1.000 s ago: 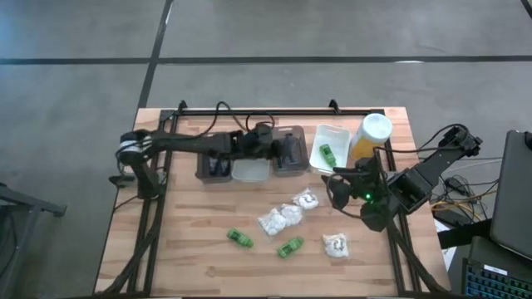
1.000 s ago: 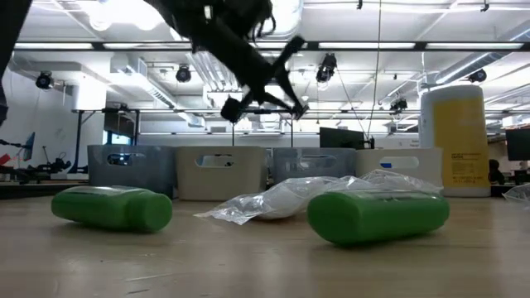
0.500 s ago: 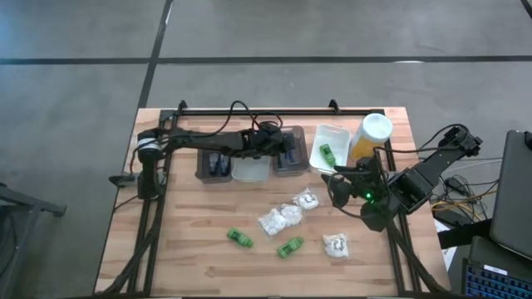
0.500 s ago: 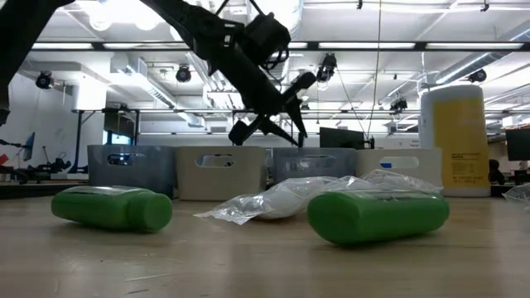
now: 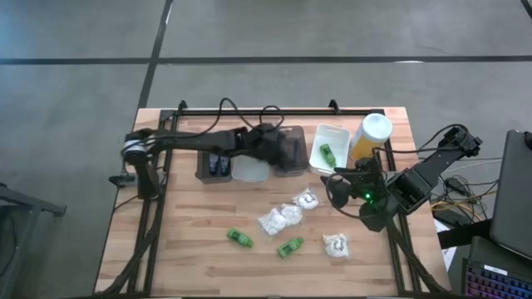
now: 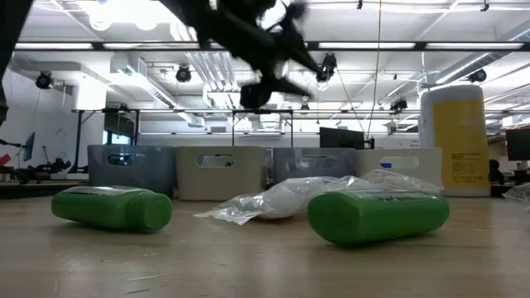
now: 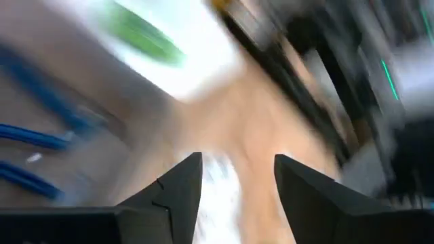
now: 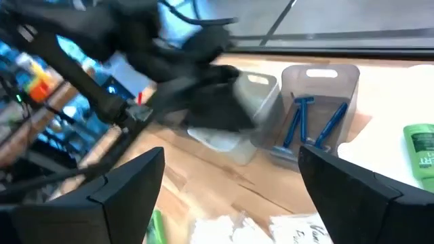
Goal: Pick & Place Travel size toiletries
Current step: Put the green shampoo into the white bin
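- Four bins in a row at the back of the worktop (image 5: 183, 249): dark bin (image 5: 214, 165), pale bin (image 5: 250, 169), grey bin (image 5: 290, 152), white bin (image 5: 331, 148). Landmark is the white bin; the others sit to its left.
- Left gripper (image 5: 285, 153) reaches in from the left and hovers over the grey bin, just left of the white bin. Its wrist view is blurred, but the two dark fingers (image 7: 178, 191) are spread with a clear gap and nothing between them.
- Blue razors (image 8: 303, 124) lie inside the grey bin, seen in the right wrist view.
- One green bottle (image 5: 327, 154) lies inside the white bin.
- Tall yellow bottle (image 5: 368, 137) stands just right of the white bin.
- In front of the white bin, on open worktop: a cluster of white sachets (image 5: 280, 218), one sachet (image 5: 307, 199) nearer the bin, and one more sachet (image 5: 336, 244) farther forward.
- Two loose green bottles lie forward and left of the white bin: left bottle (image 5: 240, 238) and right bottle (image 5: 290, 247), well apart from it.
- Right gripper (image 5: 337, 189) waits in front of the white bin at its right corner, above the worktop. Fingers (image 8: 129, 181) are spread wide and empty.
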Controlling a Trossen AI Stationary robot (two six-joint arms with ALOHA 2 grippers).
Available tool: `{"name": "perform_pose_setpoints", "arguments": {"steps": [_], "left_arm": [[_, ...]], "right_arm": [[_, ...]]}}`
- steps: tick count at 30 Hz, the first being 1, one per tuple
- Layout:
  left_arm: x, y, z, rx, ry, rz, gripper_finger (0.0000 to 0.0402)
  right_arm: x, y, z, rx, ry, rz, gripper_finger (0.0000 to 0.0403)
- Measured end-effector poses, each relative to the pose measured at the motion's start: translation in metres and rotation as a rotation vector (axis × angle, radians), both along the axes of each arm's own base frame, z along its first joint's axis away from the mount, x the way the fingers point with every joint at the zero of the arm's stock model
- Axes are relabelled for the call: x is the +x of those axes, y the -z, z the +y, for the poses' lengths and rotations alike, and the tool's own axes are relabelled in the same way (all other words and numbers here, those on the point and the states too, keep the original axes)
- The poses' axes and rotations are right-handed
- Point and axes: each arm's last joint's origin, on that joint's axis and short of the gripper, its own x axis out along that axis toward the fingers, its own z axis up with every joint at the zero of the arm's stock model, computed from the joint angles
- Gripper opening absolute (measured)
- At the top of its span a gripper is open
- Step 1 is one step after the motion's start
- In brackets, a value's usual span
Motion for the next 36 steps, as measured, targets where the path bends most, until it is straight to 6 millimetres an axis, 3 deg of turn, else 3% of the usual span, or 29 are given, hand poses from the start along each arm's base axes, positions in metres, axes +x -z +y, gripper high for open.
{"name": "perform_pose_setpoints", "arguments": {"steps": [2, 5, 12, 18, 22, 29, 36], "left_arm": [[-0.014, -0.012, -0.024, 0.067, 0.251, 0.012, 0.0186], [-0.043, -0.022, -0.062, 0.162, 0.465, 0.103, 0.0186], [-0.097, -0.017, -0.128, 0.363, 0.561, 0.325, 0.0186], [-0.126, 0.011, -0.173, 0.502, 0.755, 0.352, 0.0186], [-0.131, 0.027, -0.191, 0.686, 0.840, 0.296, 0.0189], [-0.129, 0.055, -0.199, 0.682, 0.865, 0.364, 0.0228], [-0.123, 0.069, -0.200, 0.736, 0.903, 0.337, 0.0269]], "right_arm": [[0.001, 0.001, 0.001, -0.002, -0.032, 0.034, 0.0340], [0.001, 0.003, 0.003, 0.000, -0.104, 0.100, 0.0344], [0.005, 0.011, 0.008, 0.016, -0.176, 0.186, 0.0337], [0.017, 0.026, 0.018, 0.013, -0.198, 0.262, 0.0320], [0.026, 0.037, 0.026, 0.021, -0.220, 0.323, 0.0316], [0.046, 0.045, 0.042, -0.039, -0.321, 0.430, 0.0339], [0.058, 0.036, 0.044, -0.045, -0.332, 0.421, 0.0365]]}}
